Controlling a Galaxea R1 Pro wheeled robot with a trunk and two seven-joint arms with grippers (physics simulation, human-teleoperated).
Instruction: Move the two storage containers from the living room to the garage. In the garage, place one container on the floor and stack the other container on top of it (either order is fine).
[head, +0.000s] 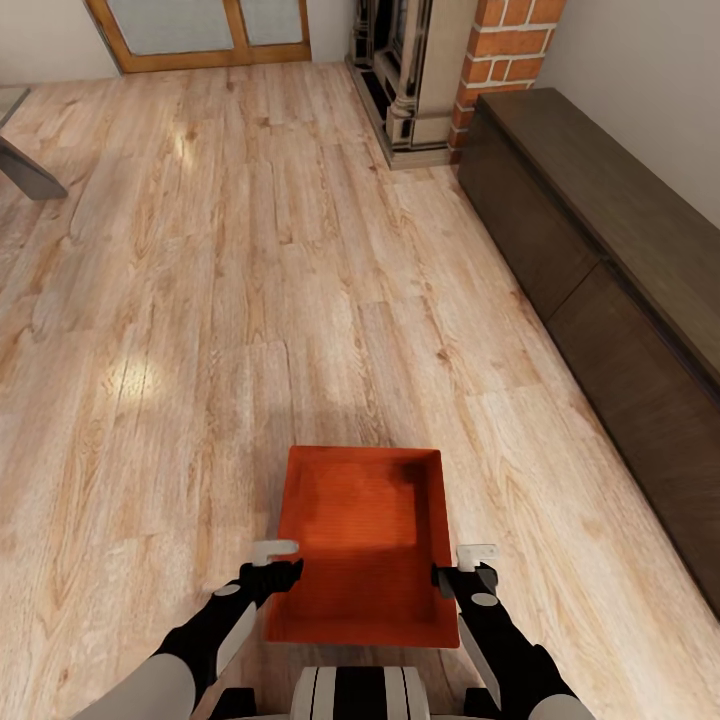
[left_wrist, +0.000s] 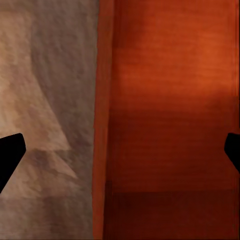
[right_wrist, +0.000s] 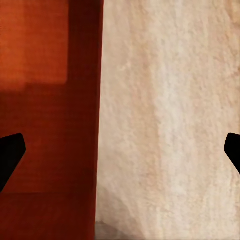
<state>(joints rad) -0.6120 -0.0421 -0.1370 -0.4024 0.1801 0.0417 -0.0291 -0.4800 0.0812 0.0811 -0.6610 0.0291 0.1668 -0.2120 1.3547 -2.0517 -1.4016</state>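
Container (head: 365, 540) between both grippers

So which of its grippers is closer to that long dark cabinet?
The right gripper, on the orange-red storage container's cabinet-side wall; the left gripper is on the far wall from the long dark low cabinet.

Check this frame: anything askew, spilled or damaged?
Nothing stands out. One orange bin sits level between the left gripper and right gripper, each straddling a side wall, over the wood floor. Bin is empty and intact.
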